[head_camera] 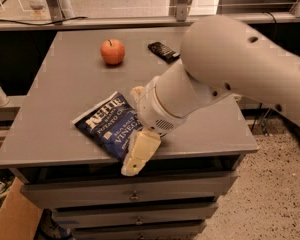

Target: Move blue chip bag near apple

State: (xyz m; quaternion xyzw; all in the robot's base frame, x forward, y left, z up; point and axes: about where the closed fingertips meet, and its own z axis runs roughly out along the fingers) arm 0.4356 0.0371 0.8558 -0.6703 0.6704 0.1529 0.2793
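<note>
The blue chip bag (pixel 108 125) lies flat near the front edge of the grey table (pixel 65 84), white lettering up. The apple (pixel 112 51) sits at the back of the table, well apart from the bag. My gripper (pixel 138 123) is over the bag's right end, at the end of the large white arm. It is open: one cream finger (pixel 140 154) hangs past the table's front edge and the other fingertip (pixel 136 91) shows behind the bag. The bag's right part is hidden by the wrist.
A small black wrapped bar (pixel 163 51) lies to the right of the apple. Drawers (pixel 134 196) sit under the table top. A cardboard box (pixel 12 219) stands on the floor at the front left. A rail and posts run behind the table.
</note>
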